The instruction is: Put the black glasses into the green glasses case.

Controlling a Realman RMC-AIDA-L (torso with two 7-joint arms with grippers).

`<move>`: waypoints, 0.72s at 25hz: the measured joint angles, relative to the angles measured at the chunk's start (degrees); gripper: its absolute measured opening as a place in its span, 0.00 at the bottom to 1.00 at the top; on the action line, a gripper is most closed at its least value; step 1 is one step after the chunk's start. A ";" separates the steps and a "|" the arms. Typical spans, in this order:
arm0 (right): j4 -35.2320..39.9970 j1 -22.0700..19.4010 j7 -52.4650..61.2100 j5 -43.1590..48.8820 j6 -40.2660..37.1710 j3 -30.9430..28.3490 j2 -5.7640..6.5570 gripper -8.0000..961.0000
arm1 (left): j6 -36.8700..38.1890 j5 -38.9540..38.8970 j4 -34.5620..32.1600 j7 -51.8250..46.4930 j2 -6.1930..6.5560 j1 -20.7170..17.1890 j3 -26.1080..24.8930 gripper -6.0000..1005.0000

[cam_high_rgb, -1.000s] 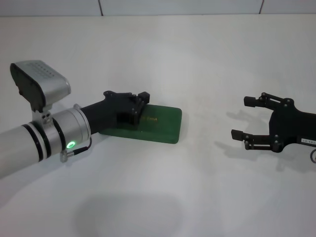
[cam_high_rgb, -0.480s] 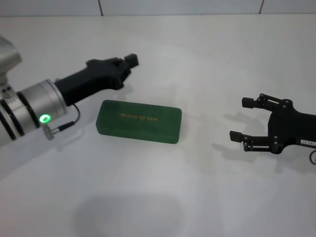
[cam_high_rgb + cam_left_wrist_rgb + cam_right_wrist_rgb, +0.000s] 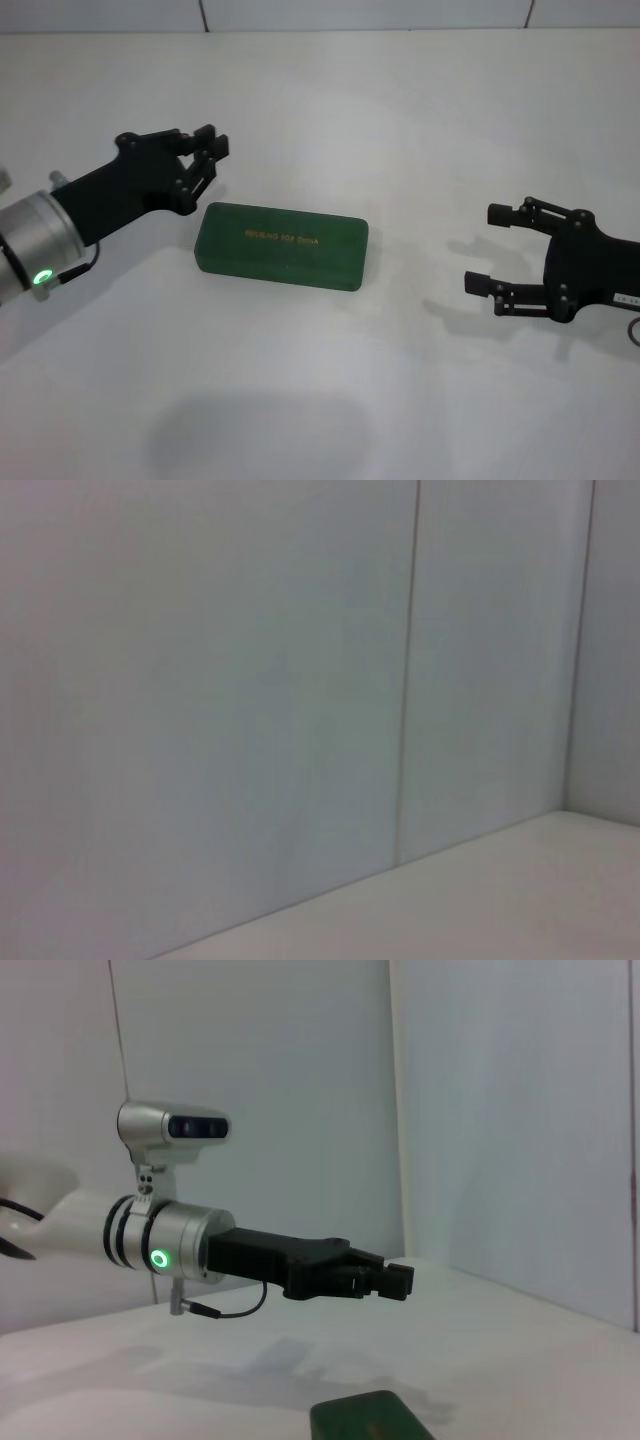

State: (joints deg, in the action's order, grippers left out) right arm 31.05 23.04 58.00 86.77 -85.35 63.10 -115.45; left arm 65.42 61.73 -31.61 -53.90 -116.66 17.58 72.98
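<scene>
Surface: your white table holds the shut green glasses case.
Room: pale panelled wall behind.
Grippers: left gripper narrow, empty; right gripper wide, empty.

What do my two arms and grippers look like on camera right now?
The left gripper is matte black, with linkage fingers on a tapered black housing. Behind it a silver wrist cylinder has black bands, a glowing green ring light, a thin black cable and a silver camera pod above. The right gripper is also black, with open-frame linkage fingers and small white lettering on its body.
</scene>
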 joint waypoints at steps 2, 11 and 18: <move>-0.31 -0.20 0.01 -0.02 -0.42 -0.02 0.02 0.92 | 0.10 0.12 -0.01 0.66 -0.32 -1.00 -1.47 0.10; -1.44 -0.90 -1.56 -0.21 -0.81 -2.78 -0.04 0.92 | 4.65 0.44 -1.67 3.67 -0.69 -6.54 -2.61 0.29; -3.00 -2.04 -7.23 0.25 -4.31 -2.49 -0.04 0.92 | 13.12 6.84 -2.81 2.81 0.58 -10.25 -2.66 0.66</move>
State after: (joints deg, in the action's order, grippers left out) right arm 28.05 21.01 50.77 87.02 -89.66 60.61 -115.48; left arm 78.54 68.57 -34.42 -51.09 -116.08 7.33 70.32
